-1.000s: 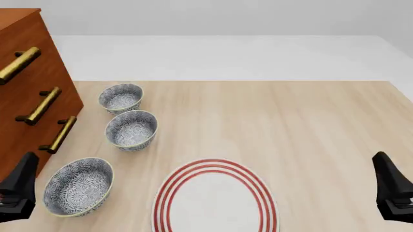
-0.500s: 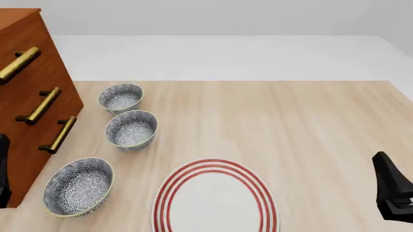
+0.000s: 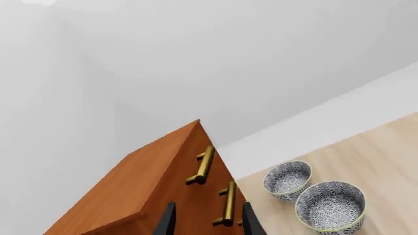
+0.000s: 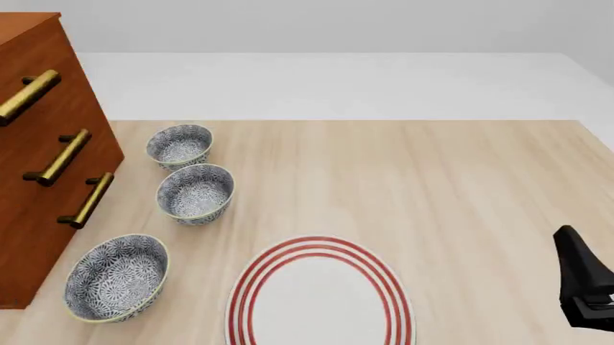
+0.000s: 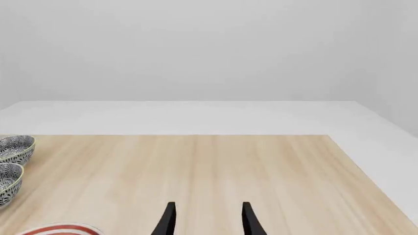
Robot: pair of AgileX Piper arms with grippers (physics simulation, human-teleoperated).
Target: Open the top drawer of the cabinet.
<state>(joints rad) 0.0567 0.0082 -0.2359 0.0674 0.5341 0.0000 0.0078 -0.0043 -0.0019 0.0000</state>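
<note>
Looking forward from our side, we find the cabinet (image 4: 43,154) standing at nine o'clock on the surface (image 4: 461,187), a reddish-brown chest whose front faces toward three o'clock. Its three drawers are stacked, each with a brass bar handle. We see the top drawer (image 4: 29,68) highest of the three, flush with the cabinet front, its handle (image 4: 29,95) sticking out toward three o'clock.

Our left gripper (image 3: 207,221) does not appear in the front view. In the left wrist view its two dark fingers stand apart with nothing between them, so we read it as open; beyond them lie the cabinet's corner and two of the brass handles, and the fingers touch neither.

Our right gripper (image 5: 207,220) sits at the four o'clock edge of the front view, well apart from the cabinet. Its fingers are likewise spread and empty, pointing across bare wood toward twelve o'clock.

Three patterned bowls run in a line just beside the cabinet: the far bowl (image 4: 180,146) at about ten o'clock, the middle bowl (image 4: 195,192) near it, and the near bowl (image 4: 116,277) at about eight o'clock. A red-ringed plate (image 4: 320,296) lies at six o'clock, partly cut off by the lower edge.
</note>
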